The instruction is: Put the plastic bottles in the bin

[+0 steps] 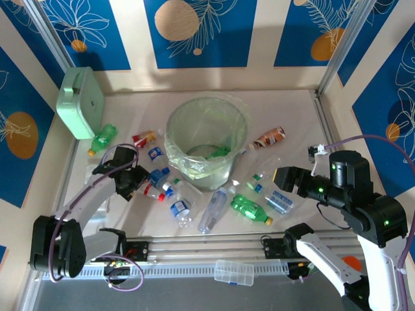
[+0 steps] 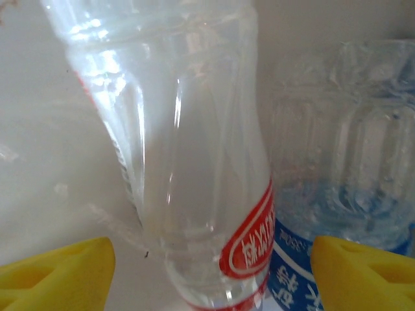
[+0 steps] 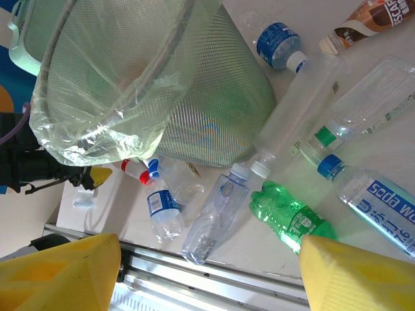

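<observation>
The table [image 1: 292, 110] carried the bin [image 1: 172, 133] in its middle, with something green lying at the bottom. Most of the plastic bottles [image 1: 214, 210] were strewn on its near side, and a few lay to its left and right. The left gripper [image 1: 136, 183] was low over the table, near the bin's left side. In its wrist view the yellow fingers [image 2: 58, 269] stood wide apart with a clear red-labelled bottle [image 2: 194, 162] between them, not yet pinched. A blue-labelled bottle [image 2: 350, 175] lay just beside that one. The right gripper [image 3: 211, 272] hung partly open and empty above the bottles right of the bin, a green bottle [image 3: 292, 217] among them. The step in hand looked to be the left arm's grasp. To do it well, the fingers needed to close across the bottle's body rather than its taper, and firmly, since thin plastic likely dents and slips. One finger had to pass between the two bottles so the neighbour was not caught, and the lift had to clear the bin's rim before release
</observation>
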